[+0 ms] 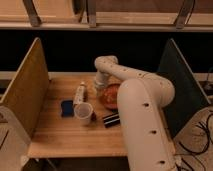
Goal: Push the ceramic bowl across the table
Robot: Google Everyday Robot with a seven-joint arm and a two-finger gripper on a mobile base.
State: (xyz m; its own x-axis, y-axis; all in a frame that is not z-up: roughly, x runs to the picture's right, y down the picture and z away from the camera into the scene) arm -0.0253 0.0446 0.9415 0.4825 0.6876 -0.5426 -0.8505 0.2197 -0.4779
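Observation:
The orange-red ceramic bowl (111, 96) sits on the wooden table (60, 137), right of centre, and its right side is hidden behind my white arm. My gripper (100, 86) hangs from the wrist at the bowl's back left rim, right against it or just above it; I cannot tell whether it touches. The arm reaches in from the front right and bends over the bowl.
A white cup (83, 113) stands left of and in front of the bowl. A blue object (67, 107) and a white bottle lying down (79, 93) are on the left. A dark packet (111, 120) lies in front of the bowl. Tall side panels stand at the left (25, 90) and right (175, 82).

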